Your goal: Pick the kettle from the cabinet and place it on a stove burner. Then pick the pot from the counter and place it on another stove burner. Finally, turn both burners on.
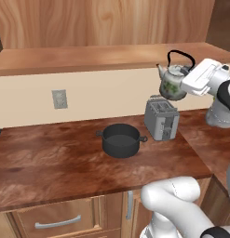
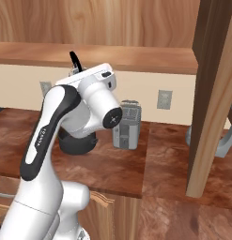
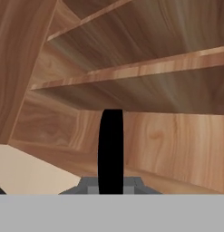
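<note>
**Kettle out of the cabinet, carried high over the counter**

We have the kettle [image 1: 172, 82] off the shelf and in the air, just in front of the cabinet [image 1: 102, 58] ledge and directly above the silver toaster [image 1: 161, 120]. Our gripper [image 1: 185, 79] comes at it from the right, and its fingers are closed on the thin black arched handle [image 3: 110, 149] — in the hand view that handle stands as a dark upright band between the tips, with the cabinet's plank shelves tilting away behind it. Holding it by the handle lets the body hang below the hand, spout to the left, which we judge keeps it level and well clear of the toaster beneath.

The height makes sense too: the kettle hangs about level with the shelf edge, with the toaster and the pot [image 1: 120, 140] standing beneath its likely path, so we read the lift as clearance for the carry.

The pot sits on the reddish-brown counter [image 1: 51, 162], just left of the toaster and apart from it, upright and lidless — it waits for its own turn. In the right base view our arm hides most of the kettle; the handle's dark arc [image 2: 74, 60] peeks over the wrist.

We judge the first step to be mid-way: kettle picked, not yet placed. Only a dark corner of what looks like the stove is in these views, at the left edge of the counter, so we judge the carry must go left.
</note>
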Robot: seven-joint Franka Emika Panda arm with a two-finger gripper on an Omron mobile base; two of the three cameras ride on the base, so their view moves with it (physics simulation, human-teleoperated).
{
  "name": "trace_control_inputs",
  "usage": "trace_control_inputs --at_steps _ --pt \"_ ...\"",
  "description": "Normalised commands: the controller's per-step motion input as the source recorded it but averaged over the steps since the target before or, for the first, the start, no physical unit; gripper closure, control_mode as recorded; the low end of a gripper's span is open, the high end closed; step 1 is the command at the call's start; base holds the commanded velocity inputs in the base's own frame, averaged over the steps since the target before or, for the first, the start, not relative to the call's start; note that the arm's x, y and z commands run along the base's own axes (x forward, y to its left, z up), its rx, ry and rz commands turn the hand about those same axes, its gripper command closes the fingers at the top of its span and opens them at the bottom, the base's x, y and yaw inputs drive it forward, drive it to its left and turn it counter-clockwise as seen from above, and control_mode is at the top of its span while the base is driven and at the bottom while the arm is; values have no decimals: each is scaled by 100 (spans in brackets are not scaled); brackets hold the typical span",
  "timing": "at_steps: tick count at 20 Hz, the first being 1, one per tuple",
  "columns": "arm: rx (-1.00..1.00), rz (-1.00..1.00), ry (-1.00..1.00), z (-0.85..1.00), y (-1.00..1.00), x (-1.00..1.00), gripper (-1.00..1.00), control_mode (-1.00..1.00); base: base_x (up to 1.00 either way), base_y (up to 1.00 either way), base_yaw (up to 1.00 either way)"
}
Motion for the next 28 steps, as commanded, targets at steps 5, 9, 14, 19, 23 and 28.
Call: trace_control_inputs --at_steps 5,9,14,19,23,28 --pt "0 0 0 -21 3 -15 100 -100 0 0 0" --pt "0 0 0 -20 1 -25 100 -100 0 0 0" --pt "0 0 0 -21 3 -22 100 -100 0 0 0" --pt "0 0 0 -28 1 -19 100 -100 0 0 0" --pt "0 0 0 -31 0 -19 100 -100 0 0 0" --pt "0 0 2 -33 0 -16 100 -100 0 0 0"
